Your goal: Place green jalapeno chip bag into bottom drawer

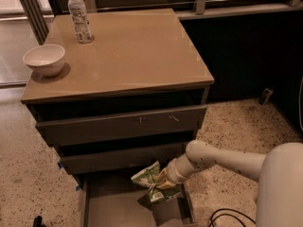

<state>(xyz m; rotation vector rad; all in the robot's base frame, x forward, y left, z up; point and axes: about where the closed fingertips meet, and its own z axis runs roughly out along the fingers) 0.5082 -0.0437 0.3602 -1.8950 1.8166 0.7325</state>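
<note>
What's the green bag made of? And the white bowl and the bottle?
The green jalapeno chip bag, held by the gripper above the bottom drawer, looks like thin foil or plastic film: creased and a bit shiny. The bowl looks like glazed ceramic, smooth and white, though maybe plastic. The bottle seems clear plastic: see-through, with a white cap.

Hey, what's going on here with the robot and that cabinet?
The hand of a white robot arm holds a wrinkly green foil chip bag over the pulled-out bottom drawer of a grey-brown cabinet. The bag is not yet on the drawer floor. A white bowl and a clear plastic bottle stand on the cabinet top.
</note>
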